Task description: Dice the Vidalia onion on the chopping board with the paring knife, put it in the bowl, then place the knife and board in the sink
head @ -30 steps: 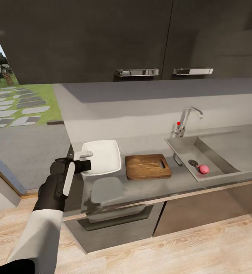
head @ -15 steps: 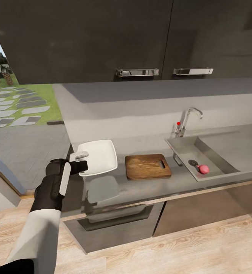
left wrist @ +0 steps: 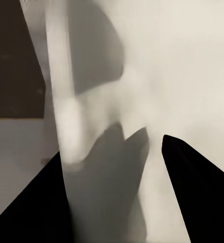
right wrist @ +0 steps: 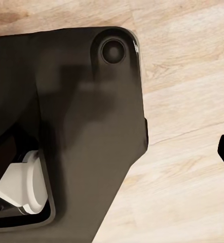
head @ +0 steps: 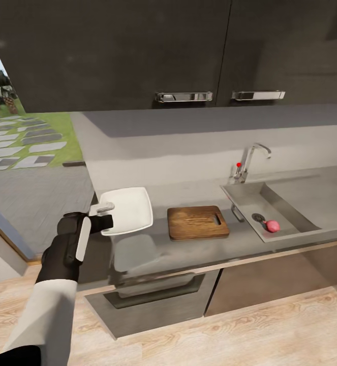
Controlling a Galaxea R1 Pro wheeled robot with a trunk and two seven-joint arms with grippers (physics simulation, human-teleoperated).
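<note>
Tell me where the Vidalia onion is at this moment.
In the head view the Vidalia onion lies in the sink at the right, just beside the round drain, right of the chopping board.

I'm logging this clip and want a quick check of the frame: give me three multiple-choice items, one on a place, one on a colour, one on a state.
1. Where does the Vidalia onion lie?
A. On the chopping board
B. In the sink, beside the drain
C. In the bowl

2. What colour is the bowl?
A. White
B. Red
C. Brown

3. What is the state of the left gripper?
A. Open above the chopping board
B. Shut on the tap
C. Shut on the bowl's rim, holding the bowl above the countertop

Answers:
1 B: the pinkish lump sits in the sink basin next to the round drain.
2 A: it is plain white, unlike the brown chopping board.
3 C: one finger lies over the rim, and the bowl's reflection shows apart from it on the countertop.
</note>
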